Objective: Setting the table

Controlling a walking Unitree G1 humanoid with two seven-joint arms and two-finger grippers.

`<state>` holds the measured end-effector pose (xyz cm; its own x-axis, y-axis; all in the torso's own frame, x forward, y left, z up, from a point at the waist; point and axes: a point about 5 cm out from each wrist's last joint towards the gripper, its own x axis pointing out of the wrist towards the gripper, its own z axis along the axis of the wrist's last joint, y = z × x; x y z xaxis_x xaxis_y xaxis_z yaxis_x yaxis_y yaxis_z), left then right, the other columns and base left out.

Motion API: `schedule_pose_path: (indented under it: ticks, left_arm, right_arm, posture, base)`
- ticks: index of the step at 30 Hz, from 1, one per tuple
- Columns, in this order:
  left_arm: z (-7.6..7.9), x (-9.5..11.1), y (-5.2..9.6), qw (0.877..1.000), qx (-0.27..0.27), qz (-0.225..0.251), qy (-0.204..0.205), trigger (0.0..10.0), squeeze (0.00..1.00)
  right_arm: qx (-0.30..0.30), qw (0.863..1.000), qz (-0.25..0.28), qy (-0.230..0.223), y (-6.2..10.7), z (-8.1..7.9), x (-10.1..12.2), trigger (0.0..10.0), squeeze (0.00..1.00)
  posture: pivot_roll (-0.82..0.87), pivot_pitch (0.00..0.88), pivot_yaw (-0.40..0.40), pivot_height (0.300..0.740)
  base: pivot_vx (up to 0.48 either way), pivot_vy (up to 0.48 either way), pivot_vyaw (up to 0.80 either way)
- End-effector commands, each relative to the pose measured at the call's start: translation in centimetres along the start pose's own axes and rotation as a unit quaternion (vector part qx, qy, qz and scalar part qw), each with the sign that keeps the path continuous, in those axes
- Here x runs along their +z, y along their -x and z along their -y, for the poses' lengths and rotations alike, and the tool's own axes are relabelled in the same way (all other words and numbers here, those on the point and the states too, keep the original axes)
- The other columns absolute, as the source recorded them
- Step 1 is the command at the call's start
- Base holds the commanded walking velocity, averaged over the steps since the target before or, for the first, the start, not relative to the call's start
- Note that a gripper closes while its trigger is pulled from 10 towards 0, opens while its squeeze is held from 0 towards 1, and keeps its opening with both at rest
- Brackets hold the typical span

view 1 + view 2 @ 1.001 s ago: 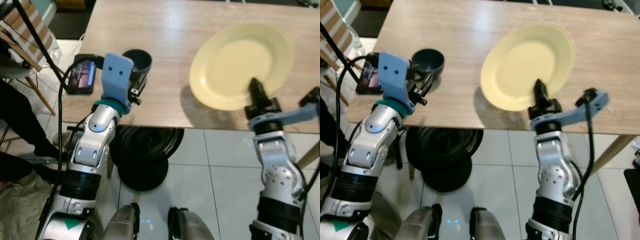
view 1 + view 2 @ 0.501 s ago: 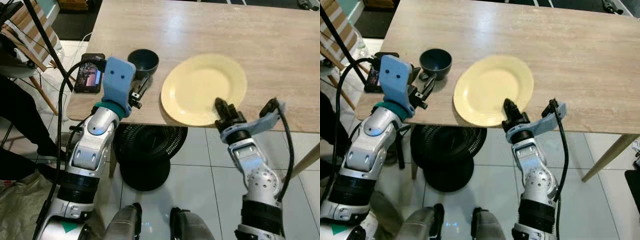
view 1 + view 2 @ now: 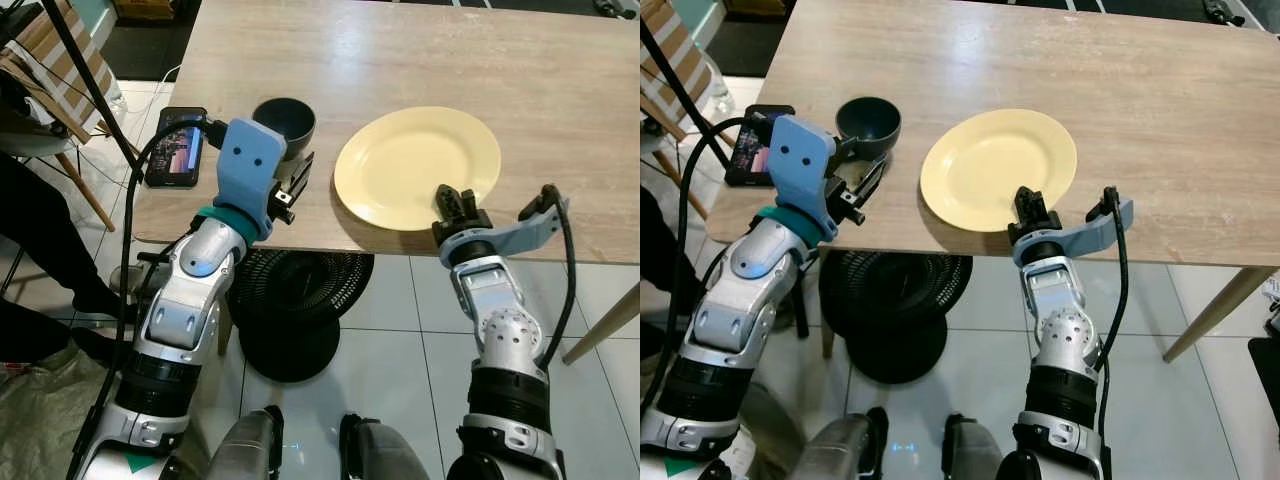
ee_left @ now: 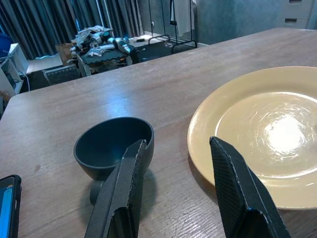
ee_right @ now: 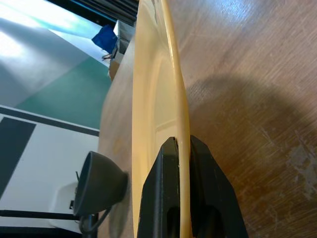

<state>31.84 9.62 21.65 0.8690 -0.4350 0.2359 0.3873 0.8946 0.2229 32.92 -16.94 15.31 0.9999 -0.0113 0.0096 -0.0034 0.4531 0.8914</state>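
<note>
— Why is the right gripper (image 3: 452,199) pinching the plate (image 3: 415,165) at its near rim?

— That edge is all it can reach from the table (image 3: 420,50) front; the fingers are clamped one above, one below the rim, the plate held up off the table just ahead of them (probably soon to be let go).

— And the left gripper (image 4: 173,191)?

— Its fingers are spread, gripping nothing. The bowl (image 4: 113,146) sits just past one fingertip (image 4: 134,158), the plate beside the other, the hand likely to draw back from the bowl next.
</note>
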Motion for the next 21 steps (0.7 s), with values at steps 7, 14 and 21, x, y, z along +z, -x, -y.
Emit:
schedule_pose_path:
  ticks: [7,14,21]
  left_arm:
    - [0.9,-0.3,0.3,0.999,-0.021,-0.014,-0.021,10.0,0.00]
    - [0.6,-1.4,3.1,0.980,-0.119,-0.148,0.062,10.0,0.00]
    - [-2.0,-0.3,6.4,0.974,-0.142,-0.175,0.034,10.0,0.00]
  right_arm:
    - [0.014,0.998,-0.018,0.052,-0.6,-0.6,-1.4,10.0,0.08]
    - [0.027,0.997,-0.008,0.074,-0.9,-1.0,-0.8,10.0,0.02]
    - [0.029,0.997,-0.009,0.074,-0.9,-1.0,-0.8,10.0,0.00]
  posture:
    - [0.05,0.122,0.017,0.740]
    - [0.05,0.119,0.019,0.740]
    - [0.07,0.121,0.017,0.740]
  base:
    - [0.000,0.000,0.00]
    - [0.000,0.000,0.00]
    - [0.000,0.000,0.00]
